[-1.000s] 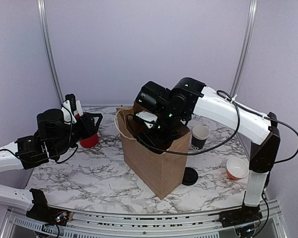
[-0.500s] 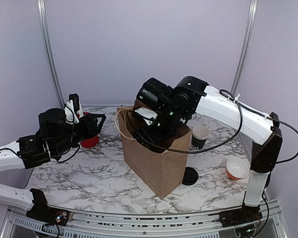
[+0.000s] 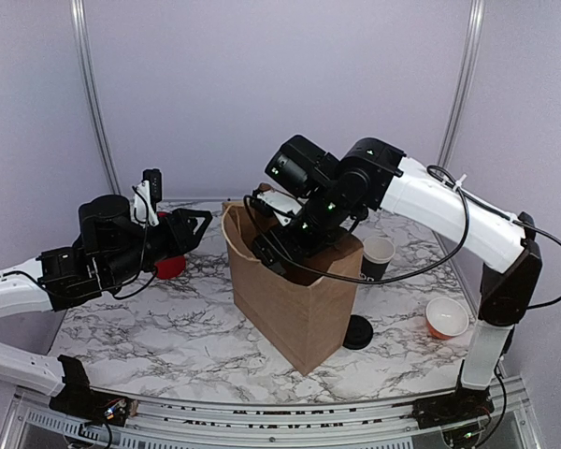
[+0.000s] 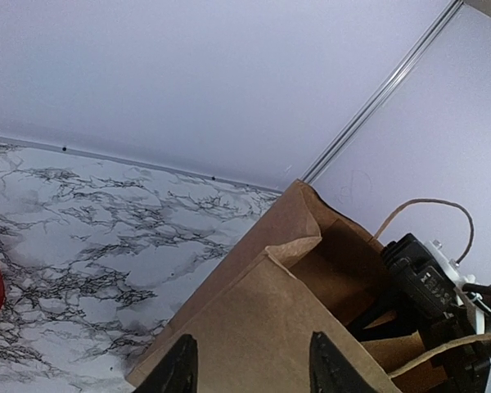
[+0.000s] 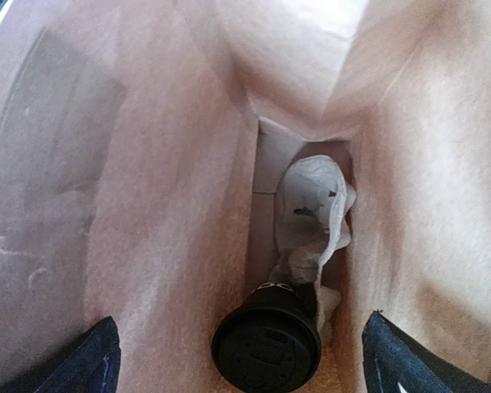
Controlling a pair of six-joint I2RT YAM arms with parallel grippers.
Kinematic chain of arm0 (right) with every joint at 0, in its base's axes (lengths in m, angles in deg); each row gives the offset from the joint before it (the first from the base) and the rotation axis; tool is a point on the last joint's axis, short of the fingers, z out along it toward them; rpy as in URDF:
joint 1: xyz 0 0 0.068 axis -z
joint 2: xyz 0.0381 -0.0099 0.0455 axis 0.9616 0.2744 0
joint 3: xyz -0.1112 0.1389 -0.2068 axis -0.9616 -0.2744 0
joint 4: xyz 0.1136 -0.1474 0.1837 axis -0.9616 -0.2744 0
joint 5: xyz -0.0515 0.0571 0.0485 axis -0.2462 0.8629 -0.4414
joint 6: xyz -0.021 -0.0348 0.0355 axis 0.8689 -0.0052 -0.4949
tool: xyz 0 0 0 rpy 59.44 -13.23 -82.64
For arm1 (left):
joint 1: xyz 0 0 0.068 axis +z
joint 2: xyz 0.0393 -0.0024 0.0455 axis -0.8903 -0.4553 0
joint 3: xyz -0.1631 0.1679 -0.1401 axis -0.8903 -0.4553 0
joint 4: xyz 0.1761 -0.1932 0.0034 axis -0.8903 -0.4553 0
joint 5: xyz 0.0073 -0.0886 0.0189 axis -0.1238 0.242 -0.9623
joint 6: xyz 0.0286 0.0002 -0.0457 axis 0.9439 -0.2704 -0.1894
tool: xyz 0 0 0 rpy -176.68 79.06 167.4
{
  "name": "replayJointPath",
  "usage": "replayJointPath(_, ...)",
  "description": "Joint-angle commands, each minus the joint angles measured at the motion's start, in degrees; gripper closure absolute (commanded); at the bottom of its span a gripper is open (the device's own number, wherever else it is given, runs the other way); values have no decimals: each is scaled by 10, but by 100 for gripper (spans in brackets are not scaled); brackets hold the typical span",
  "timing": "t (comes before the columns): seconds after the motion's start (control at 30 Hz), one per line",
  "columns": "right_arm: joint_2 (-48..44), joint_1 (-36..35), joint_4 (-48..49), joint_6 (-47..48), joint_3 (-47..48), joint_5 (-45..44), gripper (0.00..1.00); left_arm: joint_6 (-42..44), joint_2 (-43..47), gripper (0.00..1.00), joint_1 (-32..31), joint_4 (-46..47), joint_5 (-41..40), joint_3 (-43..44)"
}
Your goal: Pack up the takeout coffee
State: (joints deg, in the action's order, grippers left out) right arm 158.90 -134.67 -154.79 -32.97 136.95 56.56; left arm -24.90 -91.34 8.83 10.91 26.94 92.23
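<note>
Top view. Brown paper bag (image 3: 294, 304) stands upright mid-desk (image 3: 150, 327). The right claw (image 3: 273, 251) dips into the bag mouth from 12 o'clock, its tips hidden by the paper. The left claw (image 3: 192, 227) hovers at the bag's 9 o'clock, near the rim and apparently not touching. Red holder (image 3: 171, 267) sits just behind it. White-topped cup (image 3: 377, 257) is at the bag's 3 o'clock, flat black lid (image 3: 358, 332) at 4, orange bowl (image 3: 446, 318) further out at 4.

Left wrist. Claw fingers stand partly apart with nothing between them. The bag's open corner fills the view beyond, toward 4 o'clock.

Right wrist. Looking straight down the bag. Takeout coffee (image 5: 266, 348) stands lidded on the bag floor at 6 o'clock, with moulded white pulp cup carrier at its 12. Claw fingers spread wide at either lower corner, clear of the cup.

Progress, as judged: the cup is in the bag and let go. What is left is lifting the right arm out without snagging the paper.
</note>
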Motion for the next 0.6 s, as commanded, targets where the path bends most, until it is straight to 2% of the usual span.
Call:
replayJointPath(0.0,-24,8,9,11,32,-18,0,8,-5,54,3,6,4,24)
replayJointPath(0.57,-42,21,19,30,62,-39,0,27,-8,54,3,-32,-25,50)
